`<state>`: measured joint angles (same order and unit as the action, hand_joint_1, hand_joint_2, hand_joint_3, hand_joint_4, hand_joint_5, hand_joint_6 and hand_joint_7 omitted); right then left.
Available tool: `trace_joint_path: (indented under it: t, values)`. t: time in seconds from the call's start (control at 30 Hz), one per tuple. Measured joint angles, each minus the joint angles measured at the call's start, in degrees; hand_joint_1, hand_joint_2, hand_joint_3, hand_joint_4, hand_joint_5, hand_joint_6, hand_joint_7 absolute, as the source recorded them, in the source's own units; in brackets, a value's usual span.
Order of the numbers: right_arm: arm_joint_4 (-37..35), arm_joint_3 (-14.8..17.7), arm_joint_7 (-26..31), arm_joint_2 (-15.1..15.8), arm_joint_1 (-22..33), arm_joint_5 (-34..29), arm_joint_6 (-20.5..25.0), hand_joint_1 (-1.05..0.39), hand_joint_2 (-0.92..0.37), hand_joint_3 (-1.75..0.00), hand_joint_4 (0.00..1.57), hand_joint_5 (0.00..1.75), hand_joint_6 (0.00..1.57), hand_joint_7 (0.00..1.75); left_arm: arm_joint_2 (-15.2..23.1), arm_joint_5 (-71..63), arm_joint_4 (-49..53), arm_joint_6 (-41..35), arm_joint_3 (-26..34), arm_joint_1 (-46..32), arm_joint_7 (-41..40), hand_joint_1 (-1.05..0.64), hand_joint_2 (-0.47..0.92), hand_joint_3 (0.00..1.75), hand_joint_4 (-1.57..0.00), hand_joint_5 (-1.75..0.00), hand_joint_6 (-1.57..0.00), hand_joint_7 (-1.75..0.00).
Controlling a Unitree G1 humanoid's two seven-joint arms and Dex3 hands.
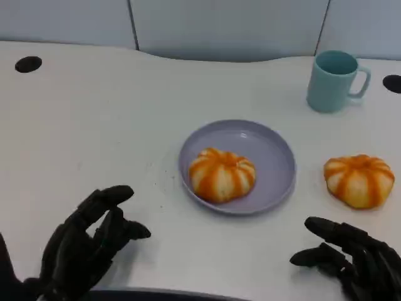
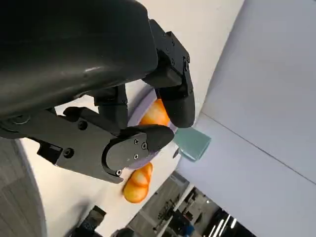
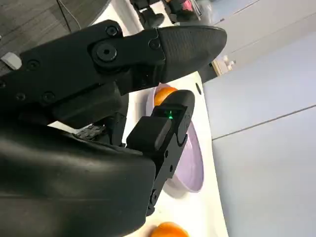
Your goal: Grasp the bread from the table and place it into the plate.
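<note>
One orange-striped bread lies inside the lavender plate at mid-table, toward its front left. A second striped bread sits on the bare table to the right of the plate. My right hand hovers low just in front of that second bread, fingers apart and empty. My left hand is at the front left, well clear of the plate, also empty with fingers spread. The left wrist view shows the plated bread past my fingers and the other bread. The right wrist view shows the plate and both breads.
A teal mug stands at the back right, beyond the loose bread. Dark cable holes mark the table's back left and back right. A grey wall closes off the far edge.
</note>
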<state>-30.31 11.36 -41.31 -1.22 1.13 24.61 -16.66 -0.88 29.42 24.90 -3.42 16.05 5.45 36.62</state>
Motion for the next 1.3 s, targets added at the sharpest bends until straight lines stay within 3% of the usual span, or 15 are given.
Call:
trace_joint_path:
  t: [0.33,0.8,1.3]
  values:
    - [0.3,-0.1,0.5,0.0,0.2,-0.4,-0.3,-0.73,-0.92,-0.32,0.61,0.95,0.93,0.0,-1.1,-8.7,-3.3,7.5,-3.4,-3.6,-9.0,-0.34,0.8,0.67,-0.33,-1.7,-0.43,-1.27]
    - [-0.7,0.0,-0.8,1.4,-0.1,-0.2,-0.6,-0.74,-0.92,-0.33,0.6,0.97,0.94,0.01,-1.0,-9.2,0.1,12.7,-4.0,-2.1,-9.0,-0.35,0.82,0.56,-0.38,-1.67,-0.48,-1.18]
    - [-4.5,1.2,-1.9,1.7,-2.6,-0.2,-2.4,-0.74,-0.92,-0.33,0.58,0.94,0.92,0.0,-1.1,-8.7,2.6,14.9,-4.1,-1.1,-9.0,-0.36,0.77,0.67,-0.35,-1.7,-0.44,-1.28]
